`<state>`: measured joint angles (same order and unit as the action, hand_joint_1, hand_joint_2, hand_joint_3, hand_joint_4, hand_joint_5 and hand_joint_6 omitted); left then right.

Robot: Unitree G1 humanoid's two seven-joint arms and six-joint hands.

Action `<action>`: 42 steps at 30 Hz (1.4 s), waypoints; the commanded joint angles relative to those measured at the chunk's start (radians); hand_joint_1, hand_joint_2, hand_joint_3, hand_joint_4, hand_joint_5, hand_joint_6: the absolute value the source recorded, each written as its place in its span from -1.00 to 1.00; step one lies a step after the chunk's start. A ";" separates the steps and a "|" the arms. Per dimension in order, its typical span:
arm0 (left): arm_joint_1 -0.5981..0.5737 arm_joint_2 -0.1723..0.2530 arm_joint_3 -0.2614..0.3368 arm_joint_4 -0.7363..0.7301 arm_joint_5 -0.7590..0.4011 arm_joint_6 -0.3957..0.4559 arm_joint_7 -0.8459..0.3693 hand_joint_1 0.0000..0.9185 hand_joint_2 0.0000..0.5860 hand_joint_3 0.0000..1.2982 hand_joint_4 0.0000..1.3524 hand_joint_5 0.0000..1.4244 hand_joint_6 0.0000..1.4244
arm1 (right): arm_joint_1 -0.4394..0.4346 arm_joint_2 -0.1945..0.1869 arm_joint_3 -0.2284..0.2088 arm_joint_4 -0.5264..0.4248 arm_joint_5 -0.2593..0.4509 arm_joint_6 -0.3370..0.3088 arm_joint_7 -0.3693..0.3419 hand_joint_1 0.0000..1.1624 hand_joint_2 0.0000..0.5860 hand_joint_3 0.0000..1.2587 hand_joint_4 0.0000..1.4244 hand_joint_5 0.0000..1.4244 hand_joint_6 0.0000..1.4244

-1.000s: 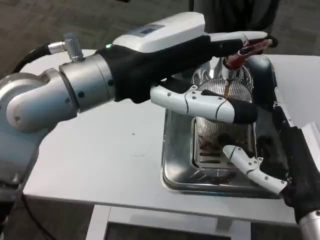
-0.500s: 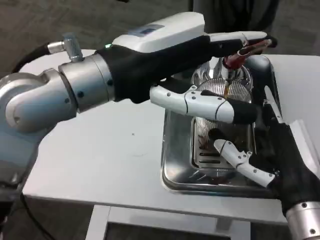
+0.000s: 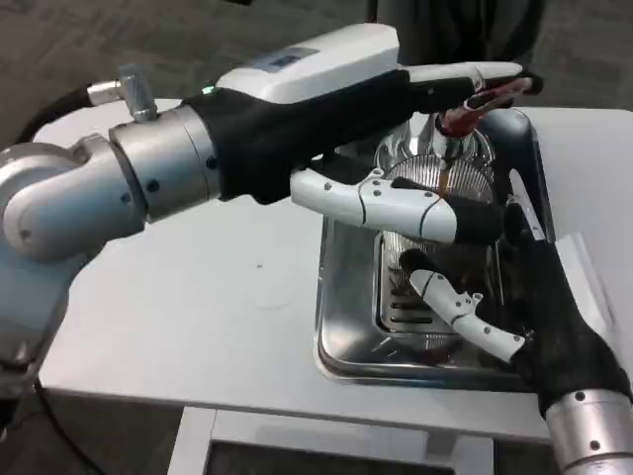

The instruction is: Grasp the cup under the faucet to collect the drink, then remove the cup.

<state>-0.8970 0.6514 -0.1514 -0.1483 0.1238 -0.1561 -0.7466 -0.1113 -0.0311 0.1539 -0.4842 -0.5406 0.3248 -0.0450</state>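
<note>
- White table [image 3: 198,317] under you, grey carpet behind; steel tray [image 3: 341,346] sits at its right side, shiny, rounded rim, slotted grate inside.
- Cup [image 3: 435,223] stands on the grate, directly under the faucet [image 3: 457,124]. Clear ribbed plastic, round, brown liquid low inside.
- Thin brown stream runs from the faucet into the cup, so you're in the fill step, I'd say. Level looks low, though your fingers hide most of the wall.
- Left hand [image 3: 396,148] spans the top: upper fingers lie over the red tap lever [image 3: 495,91], lower finger crosses the cup's front. Can't tell if it's clamped on lever or cup or just resting.
- Right hand [image 3: 514,317] comes in low from the right, fingers spread, holding nothing, white finger [image 3: 460,312] close to the cup base over the tray.
- Next: close the right hand around the cup's lower half, gently, since thin ribbed wall likely flexes.
- Stop the flow before you pull the cup out, keep it upright.
</note>
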 commanded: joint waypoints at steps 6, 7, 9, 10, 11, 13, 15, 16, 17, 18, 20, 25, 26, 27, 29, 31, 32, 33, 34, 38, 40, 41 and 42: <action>0.042 0.028 -0.021 0.005 0.011 -0.010 -0.044 -0.86 -0.71 -0.81 -0.89 -0.77 -0.78 | -0.012 0.015 0.008 0.016 0.002 0.009 -0.012 -0.03 -0.12 -1.00 -1.00 -1.00 -0.89; 0.043 0.028 -0.020 0.006 0.010 -0.010 -0.044 -0.86 -0.71 -0.81 -0.89 -0.77 -0.78 | -0.015 0.015 0.007 0.019 0.002 0.009 -0.012 -0.03 -0.12 -1.00 -1.00 -1.00 -0.89; 0.044 0.030 -0.019 0.006 0.009 -0.011 -0.045 -0.86 -0.71 -0.81 -0.89 -0.77 -0.78 | -0.019 0.016 0.006 0.023 0.003 0.008 -0.012 -0.03 -0.12 -1.00 -1.00 -1.00 -0.89; 0.045 0.031 -0.019 0.007 0.008 -0.010 -0.046 -0.86 -0.71 -0.81 -0.89 -0.77 -0.78 | -0.021 0.016 0.006 0.024 0.004 0.008 -0.011 -0.03 -0.12 -1.00 -1.00 -1.00 -0.89; 0.045 0.031 -0.019 0.007 0.009 -0.012 -0.045 -0.86 -0.71 -0.81 -0.89 -0.77 -0.78 | -0.023 0.017 0.006 0.026 0.003 0.007 -0.011 -0.03 -0.12 -1.00 -1.00 -1.00 -0.89; 0.045 0.029 -0.020 0.010 0.009 -0.014 -0.044 -0.86 -0.71 -0.81 -0.89 -0.77 -0.78 | -0.026 0.017 0.006 0.027 0.002 0.007 -0.011 -0.04 -0.12 -1.00 -1.00 -1.00 -0.89; 0.044 0.027 -0.020 0.013 0.008 -0.015 -0.044 -0.86 -0.71 -0.81 -0.89 -0.77 -0.78 | -0.027 0.017 0.006 0.028 0.001 0.007 -0.011 -0.04 -0.12 -1.00 -1.00 -1.00 -0.89; 0.043 0.027 -0.020 0.015 0.008 -0.017 -0.043 -0.86 -0.71 -0.81 -0.89 -0.77 -0.78 | -0.027 0.017 0.006 0.028 0.000 0.007 -0.011 -0.04 -0.12 -1.00 -1.00 -1.00 -0.89; 0.042 0.026 -0.020 0.018 0.008 -0.019 -0.042 -0.86 -0.71 -0.81 -0.89 -0.77 -0.78 | -0.027 0.017 0.006 0.028 0.001 0.007 -0.010 -0.04 -0.12 -1.00 -1.00 -1.00 -0.89; 0.042 0.025 -0.020 0.020 0.008 -0.022 -0.041 -0.86 -0.71 -0.81 -0.89 -0.77 -0.78 | -0.027 0.016 0.006 0.028 0.000 0.007 -0.010 -0.04 -0.12 -1.00 -1.00 -1.00 -0.89; 0.043 0.022 -0.019 0.024 0.004 -0.024 -0.040 -0.86 -0.71 -0.81 -0.89 -0.77 -0.78 | -0.027 0.016 0.005 0.027 0.000 0.006 -0.010 -0.04 -0.12 -1.00 -1.00 -1.00 -0.89; 0.048 0.014 -0.004 0.039 -0.017 -0.030 -0.027 -0.86 -0.71 -0.81 -0.89 -0.77 -0.78 | -0.025 0.018 0.002 0.024 0.002 0.006 -0.012 -0.04 -0.12 -1.00 -1.00 -1.00 -0.89; 0.048 0.012 0.001 0.044 -0.024 -0.033 -0.023 -0.86 -0.71 -0.81 -0.89 -0.77 -0.78 | -0.026 0.018 0.001 0.024 0.004 0.006 -0.012 -0.04 -0.12 -1.00 -1.00 -1.00 -0.89; 0.051 0.008 0.009 0.050 -0.038 -0.032 -0.017 -0.86 -0.71 -0.81 -0.89 -0.77 -0.78 | -0.026 0.018 0.000 0.023 0.004 0.005 -0.012 -0.04 -0.12 -1.00 -1.00 -1.00 -0.89; 0.055 -0.001 0.024 0.062 -0.062 -0.033 -0.007 -0.85 -0.70 -0.81 -0.89 -0.76 -0.77 | -0.026 0.017 -0.001 0.023 0.004 0.005 -0.012 -0.04 -0.12 -1.00 -1.00 -1.00 -0.89; 0.058 -0.006 0.032 0.070 -0.077 -0.035 0.000 -0.85 -0.70 -0.81 -0.89 -0.76 -0.76 | -0.025 0.018 -0.002 0.024 0.004 0.004 -0.014 -0.04 -0.12 -1.00 -1.00 -1.00 -0.88; 0.060 -0.009 0.037 0.072 -0.085 -0.040 0.007 -0.85 -0.70 -0.81 -0.89 -0.75 -0.76 | -0.025 0.018 -0.002 0.025 0.004 0.004 -0.014 -0.04 -0.12 -1.00 -1.00 -1.00 -0.88; 0.061 -0.011 0.040 0.074 -0.089 -0.045 0.011 -0.85 -0.70 -0.81 -0.89 -0.74 -0.76 | -0.025 0.019 -0.003 0.025 0.005 0.004 -0.015 -0.04 -0.12 -1.00 -1.00 -1.00 -0.88; 0.063 -0.017 0.047 0.076 -0.099 -0.045 0.016 -0.85 -0.70 -0.81 -0.89 -0.74 -0.76 | -0.025 0.019 -0.003 0.026 0.005 0.004 -0.015 -0.04 -0.12 -1.00 -1.00 -1.00 -0.88; 0.069 -0.035 0.075 0.083 -0.123 -0.057 0.033 -0.82 -0.69 -0.80 -0.87 -0.72 -0.72 | -0.026 0.017 -0.006 0.028 0.003 0.006 -0.015 -0.04 -0.12 -1.00 -1.00 -1.00 -0.87; 0.071 -0.040 0.087 0.086 -0.133 -0.063 0.040 -0.82 -0.68 -0.80 -0.86 -0.72 -0.72 | -0.025 0.017 -0.007 0.027 0.002 0.007 -0.013 -0.04 -0.12 -1.00 -1.00 -1.00 -0.87; 0.073 -0.042 0.092 0.085 -0.134 -0.068 0.044 -0.81 -0.67 -0.80 -0.85 -0.71 -0.71 | -0.024 0.017 -0.007 0.025 0.001 0.008 -0.013 -0.04 -0.12 -1.00 -1.00 -1.00 -0.87; 0.075 -0.045 0.098 0.083 -0.136 -0.071 0.048 -0.81 -0.67 -0.79 -0.84 -0.70 -0.70 | -0.022 0.016 -0.007 0.023 0.001 0.008 -0.012 -0.04 -0.12 -1.00 -1.00 -1.00 -0.87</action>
<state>-0.8484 0.6111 -0.0754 -0.0653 0.0053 -0.1978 -0.7097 -0.1428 -0.0169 0.1483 -0.4600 -0.5402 0.3259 -0.0486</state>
